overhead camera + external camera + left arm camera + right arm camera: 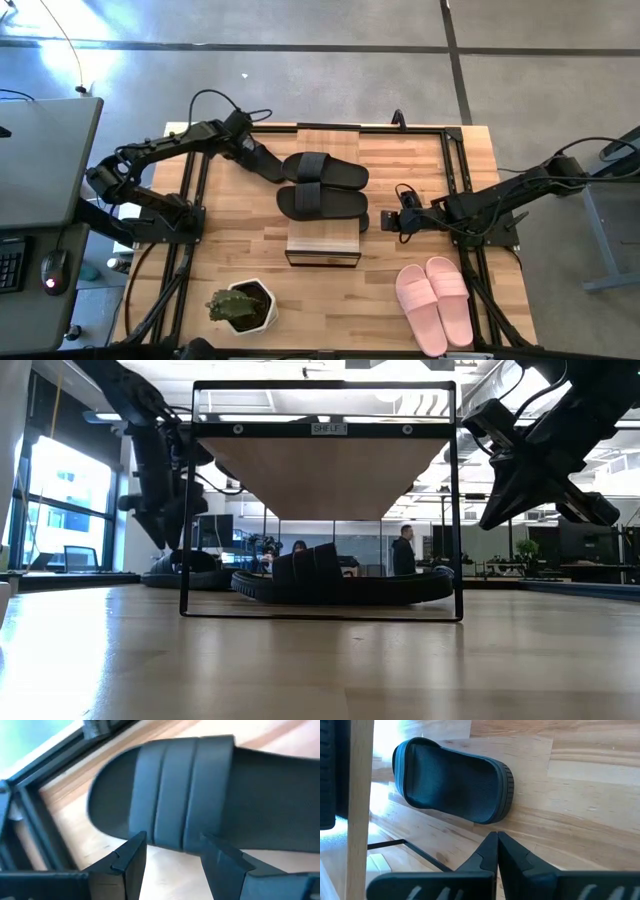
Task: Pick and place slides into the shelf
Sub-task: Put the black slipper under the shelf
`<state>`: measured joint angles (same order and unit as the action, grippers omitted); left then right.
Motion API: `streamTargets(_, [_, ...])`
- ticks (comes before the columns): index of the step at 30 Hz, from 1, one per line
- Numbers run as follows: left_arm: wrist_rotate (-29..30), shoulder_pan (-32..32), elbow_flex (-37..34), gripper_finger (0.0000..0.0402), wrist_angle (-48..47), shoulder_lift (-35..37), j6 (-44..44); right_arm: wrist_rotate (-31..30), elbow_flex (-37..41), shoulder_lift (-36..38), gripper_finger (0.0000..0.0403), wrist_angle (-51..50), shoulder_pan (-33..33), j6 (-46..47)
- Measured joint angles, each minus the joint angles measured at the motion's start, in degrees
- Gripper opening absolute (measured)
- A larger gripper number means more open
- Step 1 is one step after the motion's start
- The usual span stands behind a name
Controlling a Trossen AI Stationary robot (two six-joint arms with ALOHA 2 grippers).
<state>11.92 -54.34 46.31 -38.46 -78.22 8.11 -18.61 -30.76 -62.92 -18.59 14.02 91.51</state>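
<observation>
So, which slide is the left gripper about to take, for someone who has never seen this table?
Find the small shelf in the middle of the wooden table. Two black slides lie side by side at its far end; the open left gripper is over a third black slide, on the table left of the shelf. Its twin lies on the table under the shelf, and the pink pair is apart.

Two dark, matte-black jointed arms, built of boxy links and rounded joint housings. Black cables looped above the left arm's wrist and trailing beside the right arm's wrist. Left claw [172,862]: two black angular fingers [131,862] with wedge-shaped, stepped tips. Right claw [497,851]: matching black fingers, flat-faced, tapering to a point, on a wide black crossbar.
</observation>
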Motion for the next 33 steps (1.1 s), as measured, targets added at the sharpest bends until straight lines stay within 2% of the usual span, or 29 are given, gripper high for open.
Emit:
streamTargets(12, [-12.5,0.0,-0.1,0.0168,4.2,0.0,-4.7,0.0,0.0,0.0,0.0000,0.0,0.0,0.0])
streamTargets(15, [-13.5,0.0,-0.1,0.0168,4.7,0.0,-4.5,0.0,0.0,0.0,0.0000,0.0,0.0,0.1])
streamTargets(18, [-12.0,0.2,-0.1,0.0168,4.3,0.0,-2.8,0.0,0.0,0.0,0.0000,0.0,0.0,0.1])
streamTargets(22, [-4.3,2.6,-0.1,0.0168,3.3,0.0,-2.2,0.0,0.0,0.0,0.0000,0.0,-0.2,0.0])
streamTargets(26, [-0.6,6.1,-0.1,0.0168,4.3,0.0,-2.3,-0.6,0.0,0.0,0.0000,0.0,-0.2,0.0])
streamTargets(33, [-0.6,9.9,0.0,0.0168,7.5,0.0,-1.2,-0.6,0.0,0.0,0.0000,0.0,-0.2,0.0])
